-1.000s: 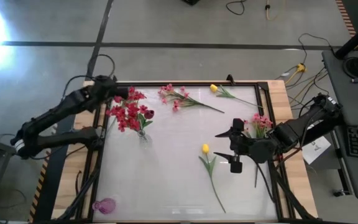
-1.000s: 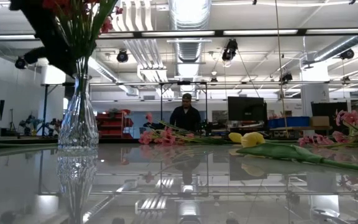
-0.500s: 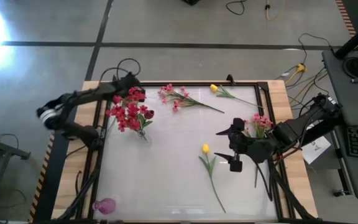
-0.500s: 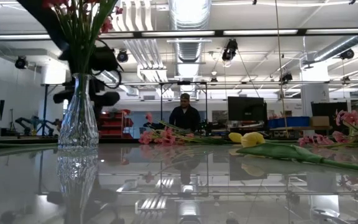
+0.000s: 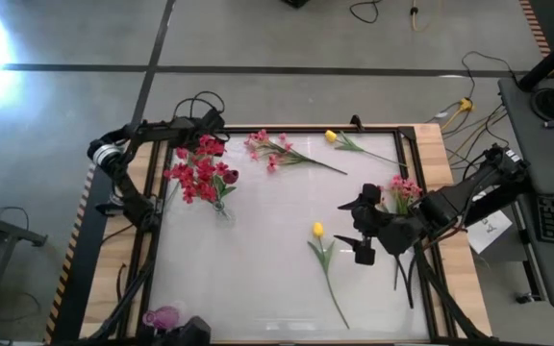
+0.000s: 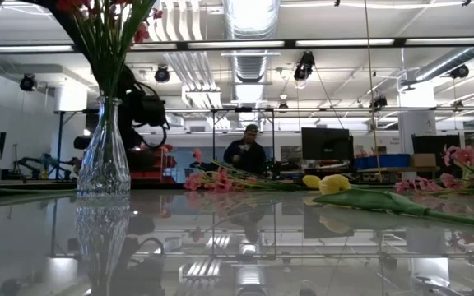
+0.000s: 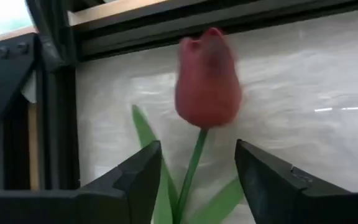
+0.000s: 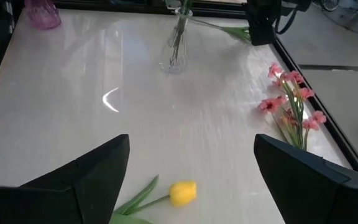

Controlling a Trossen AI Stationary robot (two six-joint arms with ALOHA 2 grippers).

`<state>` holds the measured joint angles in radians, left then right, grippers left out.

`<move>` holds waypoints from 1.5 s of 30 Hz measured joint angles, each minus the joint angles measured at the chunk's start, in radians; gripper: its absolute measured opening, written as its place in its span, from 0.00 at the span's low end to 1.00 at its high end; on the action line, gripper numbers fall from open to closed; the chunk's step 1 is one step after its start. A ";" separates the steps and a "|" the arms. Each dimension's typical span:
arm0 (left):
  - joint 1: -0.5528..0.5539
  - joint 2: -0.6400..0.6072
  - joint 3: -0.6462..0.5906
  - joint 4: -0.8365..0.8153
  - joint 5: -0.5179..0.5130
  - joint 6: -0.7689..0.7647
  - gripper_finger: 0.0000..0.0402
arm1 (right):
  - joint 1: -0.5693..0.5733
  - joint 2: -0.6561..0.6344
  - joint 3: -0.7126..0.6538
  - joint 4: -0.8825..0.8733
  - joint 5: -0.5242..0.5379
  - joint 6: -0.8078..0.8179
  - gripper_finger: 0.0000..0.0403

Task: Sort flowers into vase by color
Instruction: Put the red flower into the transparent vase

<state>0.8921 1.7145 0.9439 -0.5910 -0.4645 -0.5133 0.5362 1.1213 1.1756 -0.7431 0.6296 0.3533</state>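
Observation:
My left gripper point(image 5: 208, 127) is open at the table's far left corner, and it also shows in the low view point(image 6: 138, 111) behind the vase. In the left wrist view its fingers point(image 7: 132, 180) stand on either side of the green stem of a dark red bud point(image 7: 207, 78) that lies on the table, without touching it. A clear glass vase point(image 5: 222, 207) holds red blossom sprays point(image 5: 198, 173). My right gripper point(image 5: 359, 231) is open and empty at the middle right, beside a yellow tulip point(image 5: 317, 230) that also shows in the right wrist view point(image 8: 182, 193).
A pink spray point(image 5: 277, 152) and a second yellow tulip point(image 5: 333, 136) lie near the far edge. Another pink spray point(image 5: 402, 190) lies at the right edge. A small pink vase point(image 5: 162, 317) stands at the near left corner. A black frame point(image 5: 152, 240) borders the table. A person point(image 6: 245, 152) stands beyond the table.
My left arm has folded back over the table's left edge. Its gripper has moved a little toward the far edge and come down behind the vase, at the far left corner. The flowers and the vase have stayed in place.

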 joint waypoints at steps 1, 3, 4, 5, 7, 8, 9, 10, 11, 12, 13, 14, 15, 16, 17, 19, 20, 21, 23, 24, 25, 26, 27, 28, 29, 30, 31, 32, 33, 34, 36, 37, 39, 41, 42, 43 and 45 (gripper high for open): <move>0.000 0.003 -0.002 -0.005 0.001 -0.002 0.45 | 0.000 0.000 -0.003 0.000 0.001 0.007 0.83; -0.001 0.017 -0.006 -0.015 0.004 -0.019 0.42 | 0.000 0.000 -0.008 0.000 0.000 0.022 0.83; 0.000 0.025 -0.008 -0.020 0.009 -0.024 0.40 | 0.000 0.000 -0.010 0.000 0.001 0.026 0.83; -0.002 0.035 -0.008 -0.036 0.009 -0.027 0.39 | 0.000 0.000 -0.012 0.000 0.001 0.030 0.83; -0.014 0.056 -0.008 -0.060 0.000 -0.027 0.34 | 0.000 0.000 -0.013 0.000 0.000 0.032 0.83; -0.019 0.064 -0.009 -0.070 -0.007 -0.025 0.32 | 0.000 0.000 -0.013 0.000 0.001 0.032 0.83; -0.024 0.072 -0.010 -0.076 -0.016 -0.023 0.29 | 0.000 0.000 -0.013 0.000 0.001 0.032 0.82; -0.027 0.078 -0.010 -0.077 -0.017 -0.023 0.26 | 0.000 0.000 -0.013 0.000 0.001 0.032 0.82; -0.030 0.083 -0.009 -0.081 -0.019 -0.023 0.23 | 0.000 0.000 -0.013 0.000 0.001 0.032 0.82; -0.037 0.090 -0.008 -0.089 -0.026 -0.018 0.19 | 0.000 0.000 -0.013 0.000 0.001 0.032 0.82; -0.042 0.096 -0.008 -0.098 -0.038 -0.009 0.16 | 0.000 0.000 -0.013 0.000 0.000 0.032 0.82; -0.046 0.101 -0.008 -0.104 -0.051 0.000 0.12 | 0.000 0.000 -0.013 -0.001 0.000 0.033 0.82; -0.049 0.102 -0.008 -0.109 -0.060 0.002 0.08 | 0.000 0.000 -0.013 -0.004 0.001 0.033 0.82; -0.050 0.098 -0.009 -0.115 -0.059 0.002 0.04 | 0.000 0.000 -0.013 -0.004 0.001 0.032 0.82; -0.051 0.089 -0.010 -0.119 -0.046 0.002 0.02 | 0.000 0.000 -0.013 -0.004 0.000 0.030 0.82; -0.052 0.059 -0.011 -0.127 -0.018 0.010 0.02 | 0.000 0.000 -0.012 -0.009 0.001 0.026 0.82; -0.054 0.034 -0.016 -0.143 0.004 0.017 0.01 | 0.000 0.000 -0.010 -0.009 0.001 0.020 0.82; -0.056 0.001 -0.020 -0.164 0.032 0.027 0.01 | 0.000 -0.001 -0.008 -0.008 0.001 0.011 0.82; -0.066 -0.090 -0.027 -0.173 0.041 0.037 0.00 | 0.000 -0.004 -0.005 -0.003 0.008 -0.006 0.82; -0.072 -0.145 -0.031 -0.168 0.039 0.038 0.00 | 0.000 -0.006 -0.004 -0.001 0.017 -0.015 0.82; -0.082 -0.201 -0.037 -0.169 0.034 0.043 0.00 | 0.000 -0.007 -0.002 0.000 0.028 -0.024 0.82; -0.094 -0.256 -0.043 -0.171 0.028 0.046 0.00 | 0.000 -0.008 -0.001 0.001 0.029 -0.027 0.82; -0.110 -0.318 -0.049 -0.171 0.025 0.049 0.00 | 0.000 -0.008 0.000 0.000 0.029 -0.033 0.82; -0.131 -0.383 -0.052 -0.169 0.025 0.050 0.00 | 0.000 -0.008 0.000 0.000 0.028 -0.037 0.82; -0.155 -0.449 -0.054 -0.168 0.025 0.050 0.00 | 0.000 -0.008 0.000 0.000 0.027 -0.040 0.82; -0.179 -0.517 -0.056 -0.166 0.025 0.049 0.00 | 0.000 -0.008 0.000 0.000 0.027 -0.040 0.82; -0.204 -0.582 -0.058 -0.167 0.019 0.049 0.00 | 0.000 -0.008 0.000 0.000 0.027 -0.040 0.82; -0.231 -0.646 -0.059 -0.168 0.012 0.049 0.00 | 0.000 -0.008 0.000 0.000 0.027 -0.040 0.82; -0.258 -0.709 -0.059 -0.166 0.006 0.048 0.00 | 0.000 -0.008 0.000 0.000 0.027 -0.040 0.82; -0.283 -0.775 -0.059 -0.161 -0.004 0.044 0.00 | 0.000 -0.008 0.000 0.000 0.027 -0.040 0.82; -0.334 -0.899 -0.059 -0.159 -0.024 0.044 0.00 | 0.000 -0.008 0.002 0.003 0.028 -0.040 0.82; -0.361 -0.954 -0.059 -0.157 -0.034 0.047 0.00 | 0.000 -0.008 0.006 0.006 0.027 -0.041 0.82; -0.419 -1.058 -0.065 -0.137 -0.047 0.075 0.00 | 0.000 -0.008 0.015 0.030 0.028 -0.055 0.82; -0.481 -1.147 -0.077 -0.119 -0.046 0.098 0.00 | 0.000 -0.008 0.021 0.045 0.029 -0.081 0.82; -0.515 -1.190 -0.083 -0.107 -0.043 0.115 0.00 | 0.000 -0.008 0.027 0.046 0.032 -0.087 0.82; -0.552 -1.232 -0.092 -0.092 -0.036 0.139 0.00 | 0.000 -0.008 0.032 0.050 0.042 -0.093 0.82; -0.621 -1.305 -0.109 -0.068 0.003 0.188 0.00 | 0.000 -0.008 0.042 0.054 0.053 -0.110 0.82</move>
<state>0.2709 0.4092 0.8353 -0.6586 -0.4613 -0.3255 0.5362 1.1132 1.2171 -0.6895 0.6829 0.2433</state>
